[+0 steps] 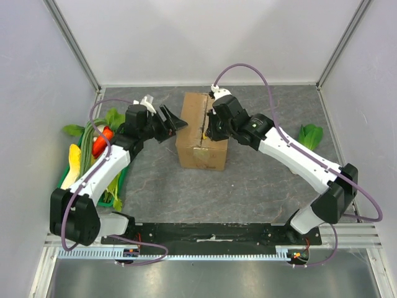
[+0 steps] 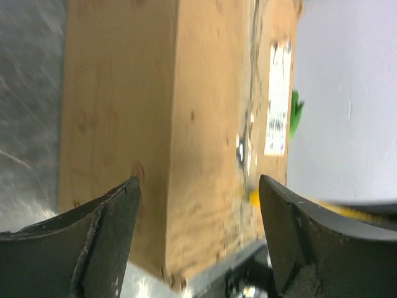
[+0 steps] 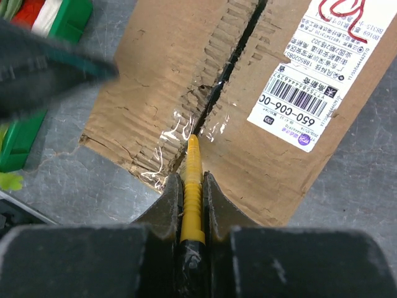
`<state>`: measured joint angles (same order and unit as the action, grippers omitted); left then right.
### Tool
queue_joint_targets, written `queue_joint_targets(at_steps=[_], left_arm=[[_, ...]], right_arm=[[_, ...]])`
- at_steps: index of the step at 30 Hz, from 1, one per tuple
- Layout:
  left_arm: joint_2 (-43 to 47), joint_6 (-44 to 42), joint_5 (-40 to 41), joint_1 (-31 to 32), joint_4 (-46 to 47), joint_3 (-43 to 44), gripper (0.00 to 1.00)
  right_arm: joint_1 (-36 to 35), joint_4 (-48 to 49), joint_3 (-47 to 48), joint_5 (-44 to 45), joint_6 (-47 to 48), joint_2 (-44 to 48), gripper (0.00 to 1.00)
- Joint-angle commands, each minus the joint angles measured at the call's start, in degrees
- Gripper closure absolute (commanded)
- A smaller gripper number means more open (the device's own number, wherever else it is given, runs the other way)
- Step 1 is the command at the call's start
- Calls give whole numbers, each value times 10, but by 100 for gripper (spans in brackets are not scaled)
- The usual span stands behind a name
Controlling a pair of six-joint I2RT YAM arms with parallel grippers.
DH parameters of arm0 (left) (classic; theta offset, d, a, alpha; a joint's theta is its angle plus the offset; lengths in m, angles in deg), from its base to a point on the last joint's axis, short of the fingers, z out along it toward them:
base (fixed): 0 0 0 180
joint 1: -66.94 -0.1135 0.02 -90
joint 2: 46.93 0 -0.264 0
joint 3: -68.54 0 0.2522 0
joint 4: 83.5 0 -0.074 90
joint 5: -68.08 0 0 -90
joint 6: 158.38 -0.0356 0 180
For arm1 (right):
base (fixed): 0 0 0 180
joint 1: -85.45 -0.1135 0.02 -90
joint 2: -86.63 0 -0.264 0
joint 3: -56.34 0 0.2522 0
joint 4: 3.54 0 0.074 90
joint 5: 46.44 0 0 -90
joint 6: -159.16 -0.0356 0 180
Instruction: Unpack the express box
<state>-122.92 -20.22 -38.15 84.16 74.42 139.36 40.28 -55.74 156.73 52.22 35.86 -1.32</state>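
The brown corrugated cardboard express box (image 1: pixel 200 133) stands mid-table between both arms. The right gripper (image 3: pixel 192 183), clamped on a slim yellow cutter (image 3: pixel 193 158), should draw its tip shallowly along the clear-taped seam (image 3: pixel 214 102) while the wide-open left gripper (image 1: pixel 173 121) steadies the box's side.

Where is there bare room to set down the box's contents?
Largest free patch: table in front of the box, between both arms. Smaller: back right, behind the right arm. Crowded: left side, tray and left gripper; the box top, where the right gripper holds a yellow tool.
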Motion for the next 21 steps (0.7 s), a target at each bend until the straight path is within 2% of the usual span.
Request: queue_joint_targets(at_steps=[1, 2, 5, 8, 13, 21], left_arm=[[21, -8, -148, 5, -13, -55, 19], [20, -4, -151, 5, -9, -64, 21], [1, 7, -152, 16, -4, -63, 35], [-38, 17, -156, 26, 3, -31, 43], [-86, 21, -115, 45, 7, 22, 47], [-91, 52, -39, 46, 1, 38, 48]], right_arm=[[6, -5, 60, 18, 32, -42, 100], [6, -8, 69, 20, 34, -48, 100], [5, -12, 109, 30, 45, -76, 100], [5, -24, 158, 55, 60, -112, 100], [6, -50, 223, 93, 78, -155, 100], [2, -92, 236, 143, 75, -153, 100]])
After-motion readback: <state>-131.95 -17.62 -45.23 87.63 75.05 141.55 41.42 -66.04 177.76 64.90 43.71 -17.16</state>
